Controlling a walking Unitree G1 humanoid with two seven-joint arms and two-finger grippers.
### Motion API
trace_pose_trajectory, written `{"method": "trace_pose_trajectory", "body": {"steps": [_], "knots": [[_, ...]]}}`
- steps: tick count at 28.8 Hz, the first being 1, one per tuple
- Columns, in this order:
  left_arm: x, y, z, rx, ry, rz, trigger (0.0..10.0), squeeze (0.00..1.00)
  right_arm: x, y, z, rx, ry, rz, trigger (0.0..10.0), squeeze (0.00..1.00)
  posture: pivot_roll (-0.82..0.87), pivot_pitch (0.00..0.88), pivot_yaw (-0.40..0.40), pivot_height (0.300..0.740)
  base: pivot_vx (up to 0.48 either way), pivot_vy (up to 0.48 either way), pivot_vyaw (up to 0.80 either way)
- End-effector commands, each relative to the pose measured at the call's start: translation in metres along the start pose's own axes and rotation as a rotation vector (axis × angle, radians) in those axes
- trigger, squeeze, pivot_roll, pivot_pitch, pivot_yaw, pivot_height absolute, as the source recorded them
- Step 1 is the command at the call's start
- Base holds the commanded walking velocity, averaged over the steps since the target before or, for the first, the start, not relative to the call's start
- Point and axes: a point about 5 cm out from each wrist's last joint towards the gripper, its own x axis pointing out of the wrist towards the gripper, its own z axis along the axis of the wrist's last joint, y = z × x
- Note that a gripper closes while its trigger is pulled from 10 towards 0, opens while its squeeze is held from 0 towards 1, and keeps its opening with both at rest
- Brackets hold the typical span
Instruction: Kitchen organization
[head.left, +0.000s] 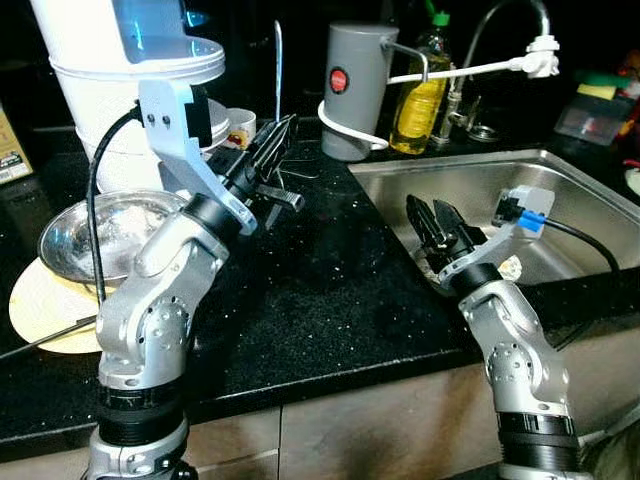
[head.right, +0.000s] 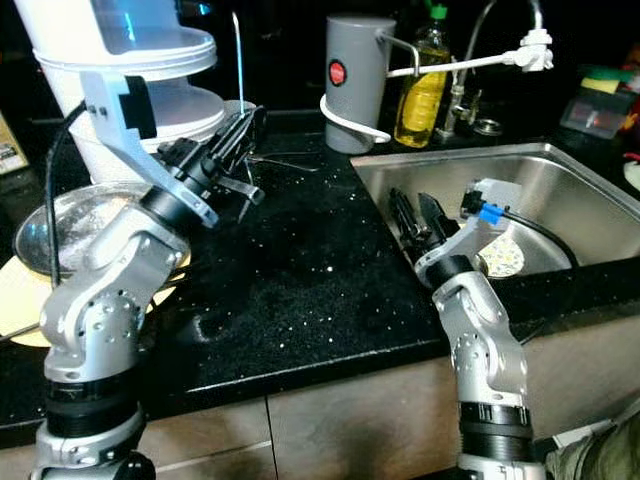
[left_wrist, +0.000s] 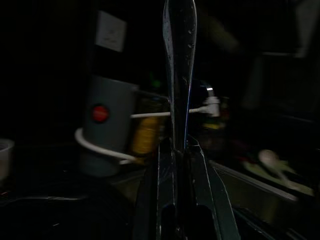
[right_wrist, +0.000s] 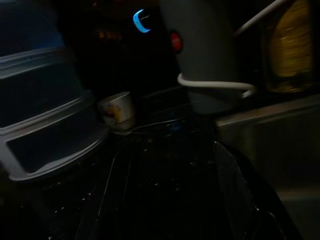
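Left tool (head.left: 272, 140) is raised above the black speckled stone surface (head.left: 330, 290), fingers clenched on a thin flat metal utensil (head.left: 278, 70) that stands upright out of the tips; in the left wrist view the same blade (left_wrist: 180, 75) runs straight up between the closed fingers. What kind of utensil it is, can't tell.

Left of and below this tool: shiny steel bowl (head.left: 110, 232) sitting on a pale yellow round plate (head.left: 40, 305). Behind the tool: tall stack of white plastic containers with a blue-lit clear top (head.left: 130, 70), and just beside it a small white printed cup (head.left: 240, 125).

Right of the left tool, at the back of the surface: grey cylindrical jug with a red button (head.left: 355, 90), a white cable (head.left: 350, 130) looped round its base. Next to that, a clear bottle of yellow dish soap with a green cap (head.left: 422, 90), then the tap with a white fitting (head.left: 535, 50).

Right tool (head.left: 437, 222) hovers over the near-left edge of the stainless steel sink (head.left: 590, 200), fingers spread apart, holding nothing. A pale patterned dish lies in the basin just right of it. Far right behind the sink: a blurred dish with a green and yellow sponge (head.left: 600, 88).
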Motion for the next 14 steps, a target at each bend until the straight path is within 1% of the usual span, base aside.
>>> {"method": "trace_pose_trajectory", "body": {"steps": [1, 14], "knots": [[0.0004, -0.0035, -0.0038, 0.009, 0.011, -0.003, 10.0, 0.0, -0.0008, -0.0003, 0.0012, -0.006, -0.007, 0.003, 10.0, 0.0, -0.09, 0.0, -0.051, 0.74, 0.0, -0.45, 0.0], [0.0009, -0.0063, -0.0062, 0.015, 0.021, -0.005, 10.0, 0.0, -0.0005, 0.0032, -0.0008, 0.0, -0.004, 0.023, 10.0, 0.0, -0.09, 0.0, -0.051, 0.74, 0.0, -0.474, 0.0]]}}
